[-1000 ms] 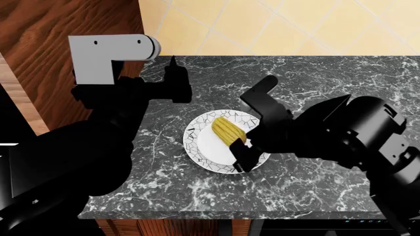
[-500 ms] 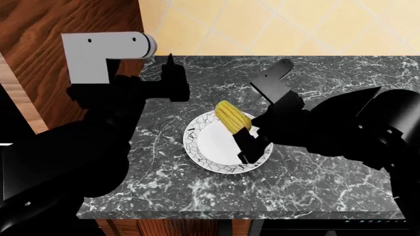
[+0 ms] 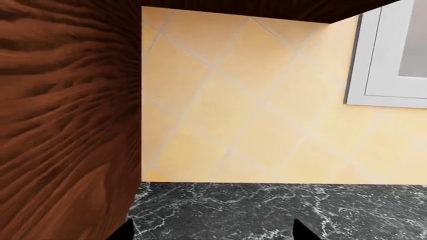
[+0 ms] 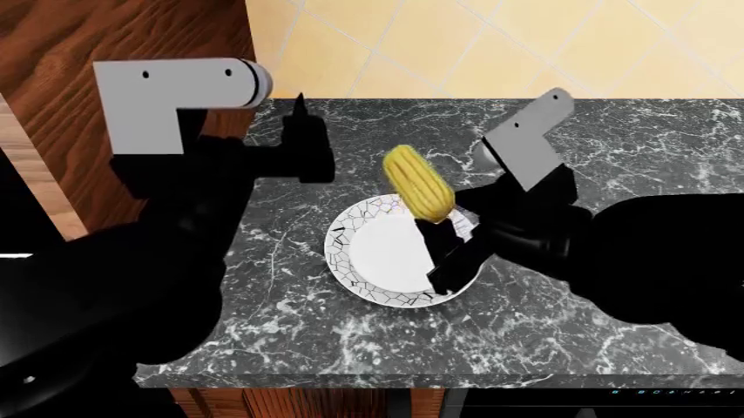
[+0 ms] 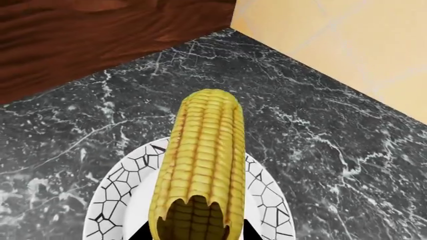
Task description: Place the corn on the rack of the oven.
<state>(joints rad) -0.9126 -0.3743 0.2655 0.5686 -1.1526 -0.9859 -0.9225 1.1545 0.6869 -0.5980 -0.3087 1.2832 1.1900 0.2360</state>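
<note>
Grasping the stubby yellow corn cob by its lower end, the right gripper holds it mid-frame above the white crackle-patterned plate, long axis tilted toward upper left; left gripper idles, jaws parted.

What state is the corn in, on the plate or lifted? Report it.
Lifted. The corn is held in the right gripper, raised above the plate, which now lies bare.

No text, label, brand, number or sign can be read in any view.
</note>
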